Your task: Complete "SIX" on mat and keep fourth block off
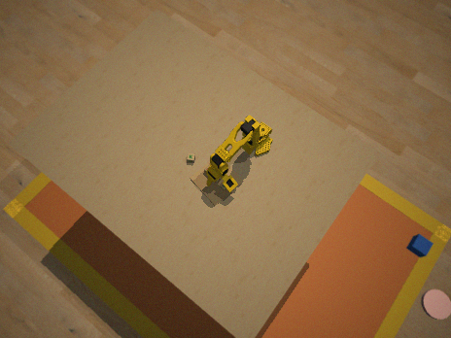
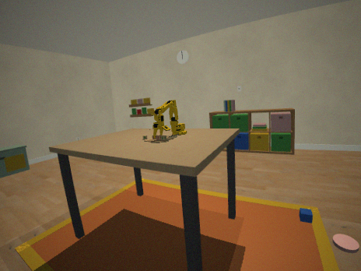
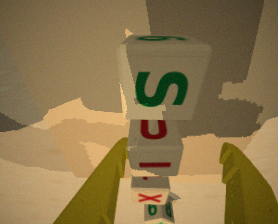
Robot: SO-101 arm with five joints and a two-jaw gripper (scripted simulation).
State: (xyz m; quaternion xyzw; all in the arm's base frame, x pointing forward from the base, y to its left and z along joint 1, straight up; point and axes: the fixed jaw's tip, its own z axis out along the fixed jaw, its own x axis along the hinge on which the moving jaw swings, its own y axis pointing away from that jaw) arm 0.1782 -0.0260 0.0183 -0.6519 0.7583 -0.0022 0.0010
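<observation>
A yellow arm (image 1: 236,148) bends over a small tan mat (image 1: 200,183) on the table (image 1: 146,103); a lone block (image 1: 190,158) sits just beside.

Blue cube (image 1: 420,245) on and pink disc (image 1: 436,303) beside orange rug (image 1: 350,273).
</observation>
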